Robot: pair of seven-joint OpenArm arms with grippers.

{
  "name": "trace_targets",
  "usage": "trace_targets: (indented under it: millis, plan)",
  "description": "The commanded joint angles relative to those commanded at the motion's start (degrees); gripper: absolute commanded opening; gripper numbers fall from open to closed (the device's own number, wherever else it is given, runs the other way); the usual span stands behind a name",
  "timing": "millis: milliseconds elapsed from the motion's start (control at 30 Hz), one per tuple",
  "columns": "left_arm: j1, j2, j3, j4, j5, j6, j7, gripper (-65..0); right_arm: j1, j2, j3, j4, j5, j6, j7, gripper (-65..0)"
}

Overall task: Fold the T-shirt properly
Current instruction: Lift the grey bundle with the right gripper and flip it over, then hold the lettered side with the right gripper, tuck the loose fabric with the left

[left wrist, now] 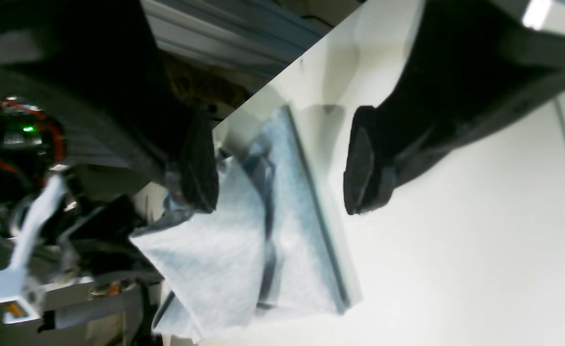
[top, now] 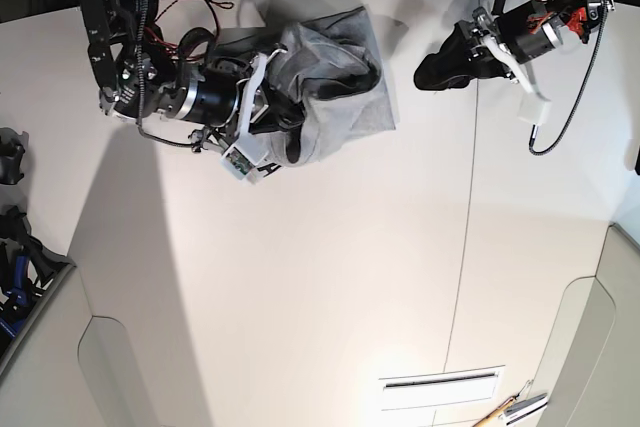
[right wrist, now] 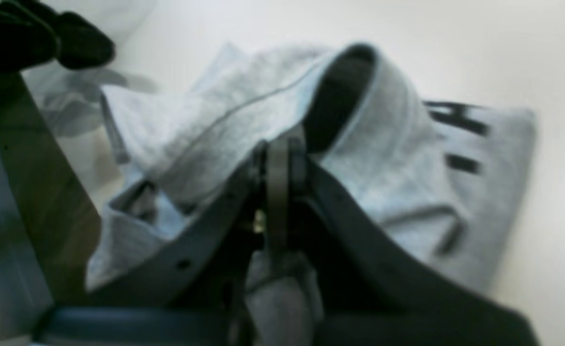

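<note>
Fingers of the right gripper (right wrist: 282, 158) are pressed together on a raised fold of the T-shirt (top: 335, 87), pinching grey cloth between them; fingers of the left gripper (left wrist: 282, 163) stand apart with nothing between them, hovering over the white desk (top: 330, 277) just beside the garment's far edge. The T-shirt lies bunched near the desk's rear edge, partly doubled over, with black lettering showing on the lower layer in the right wrist view. The step in hand appears to be a fold carried by the right arm alone: a lifted edge is being drawn across the body of the shirt. The next move probably calls for laying this edge flat and square on the layer beneath, then releasing without dragging cloth; the rumpled pile suggests that smoothing will be needed.
</note>
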Motion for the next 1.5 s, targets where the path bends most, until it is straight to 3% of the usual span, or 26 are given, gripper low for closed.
trace_targets:
  millis: [167, 333, 433, 600, 733, 833, 900, 967, 1033, 1167, 1267, 1400, 1500]
  plan:
    - [0.11, 0.02, 0.0, 0.0, -0.48, 0.0, 0.92, -21.2, 7.32, -7.5, -5.22, -7.19, -0.55, 0.0, 0.13, -65.0]
    - [1.92, 0.02, 0.0, 0.0, -5.07, 0.0, 3.41, -21.2, 17.09, -16.85, -6.49, -18.14, -2.64, 0.0, 0.96, -65.0]
    - [1.9, 0.0, 0.0, 0.0, -5.05, 0.0, 3.41, -21.2, 21.05, -19.26, -6.47, -19.08, -2.58, 0.0, -1.51, -65.0]
    - [1.88, 0.02, 0.0, 0.2, -7.59, 0.0, 6.4, -22.7, 21.33, -18.99, -2.67, -12.13, -4.98, -0.02, -5.81, -65.0]
    - [1.9, 0.02, 3.37, 5.99, -7.59, 0.0, 6.4, -41.6, 20.83, -15.47, 4.74, -11.34, -5.16, 0.0, -6.34, -65.0]
    - [1.88, 0.02, 10.25, 9.31, -7.59, 0.0, 6.4, -42.2, 18.62, -11.8, 10.91, -11.34, -4.94, 0.02, -6.25, -65.0]
    - [1.92, 0.04, 15.15, 9.07, 1.07, 0.0, 4.26, -41.8, 16.37, -9.35, 14.03, -11.34, -3.87, 0.04, -6.21, -65.0]
    - [1.9, 0.02, 19.3, 8.87, 9.55, 0.0, -1.29, -36.4, 13.99, -6.91, 16.13, -11.34, -1.64, 1.62, -6.19, -65.0]
    - [1.86, 0.02, 22.62, 8.87, 14.91, 0.0, -7.69, -31.8, 11.8, -5.05, 17.55, -11.34, 0.48, 2.8, -5.09, -65.0]
    - [1.55, 0.04, 26.95, 8.87, 26.56, 0.0, -16.28, -31.8, 8.9, -3.61, 18.45, -11.34, 1.01, 2.8, -2.99, -65.0]
    - [1.6, 0.02, 27.45, 8.87, 26.93, 0.0, -16.06, -31.9, 7.67, -3.63, 18.45, -11.34, 1.05, 2.8, -2.29, -65.0]
    - [1.57, 0.02, 27.45, 8.9, 22.32, 0.0, -13.46, -31.9, 7.69, -3.96, 18.43, -11.34, 1.05, 2.8, -0.92, -65.0]
    - [1.66, 0.02, 27.43, 8.9, 25.27, 0.0, -11.85, -31.9, 7.65, -4.59, 18.38, -11.52, 1.03, 2.8, -0.94, -65.0]
